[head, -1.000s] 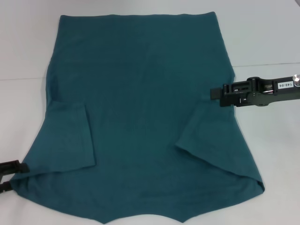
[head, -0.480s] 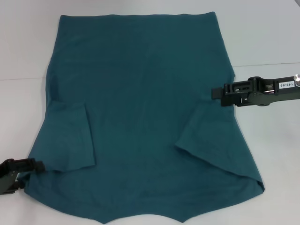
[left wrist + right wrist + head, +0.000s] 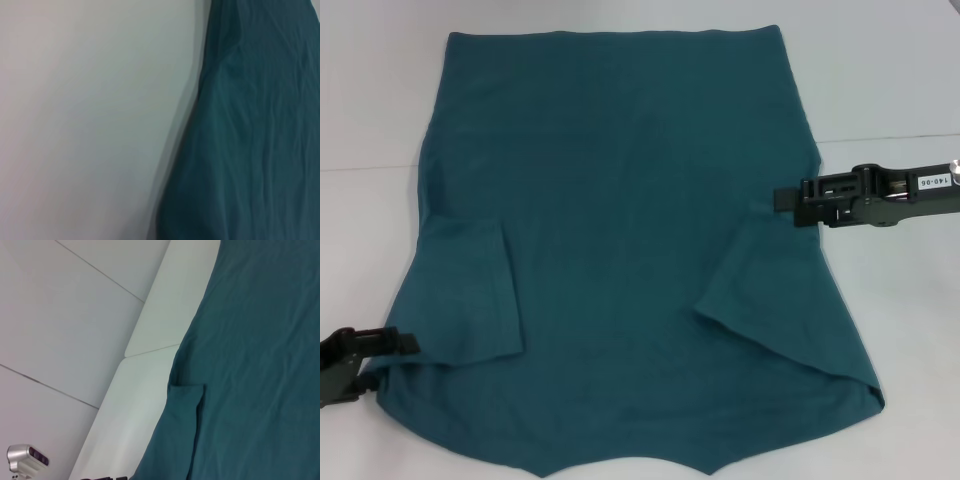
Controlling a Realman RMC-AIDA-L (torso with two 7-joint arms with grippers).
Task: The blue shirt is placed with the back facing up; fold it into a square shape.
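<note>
The blue shirt [image 3: 620,200] lies flat on the white table [image 3: 880,80], both short sleeves folded inward over the body. At the shirt's near left corner, my left gripper [image 3: 375,365] stands open, one finger over the cloth edge and one below it. My right gripper [image 3: 778,199] reaches in from the right and hovers above the shirt's right edge by the folded sleeve. The left wrist view shows only the shirt [image 3: 260,125] beside bare table. The right wrist view shows the shirt [image 3: 250,340] with one folded sleeve.
White table surface [image 3: 360,100] surrounds the shirt on the left, right and far sides, with a thin seam line [image 3: 890,136] across it. A small silver device [image 3: 22,460] shows beyond the table in the right wrist view.
My left gripper has moved in from the picture's left edge to the shirt's near left corner and risen a little. The right gripper has held still. The shirt's near left corner has shifted inward.
</note>
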